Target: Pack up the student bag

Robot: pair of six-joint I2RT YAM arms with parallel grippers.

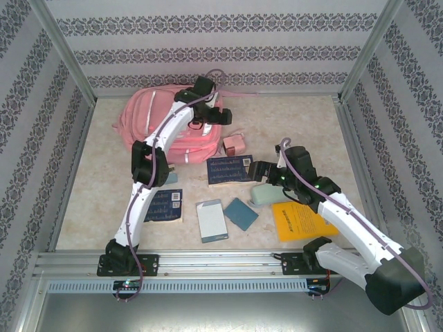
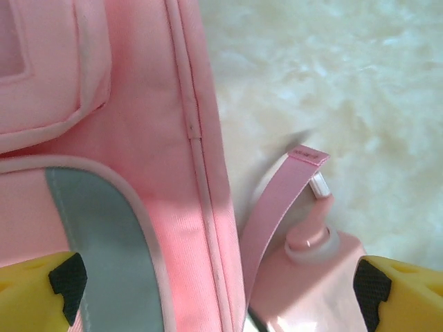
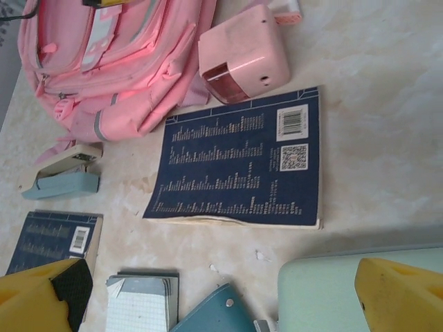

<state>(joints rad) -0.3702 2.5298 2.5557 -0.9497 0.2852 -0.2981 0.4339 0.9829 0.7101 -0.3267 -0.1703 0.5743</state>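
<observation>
Packing barely begun, we judge: large pink fabric backpack (image 1: pixel 156 117) at far edge of table (image 1: pixel 311 124); navy paperback book (image 1: pixel 228 169) loose beside it. Left gripper (image 2: pixel 221 287), right gripper (image 3: pixel 221 290) gaping, empty.

Large pink student bag (image 1: pixel 160 123), grey trim, lying flat, table's far left

My left gripper (image 1: pixel 219 116) hangs over the bag (image 1: pixel 156 117) at the back. My right gripper (image 1: pixel 261 171) sits just beside a blue book (image 1: pixel 227 169). Nearer my bases lie, among other things, a yellow book (image 1: pixel 299 221), a teal pouch (image 1: pixel 240 214) and a notebook (image 1: pixel 211 220).
</observation>
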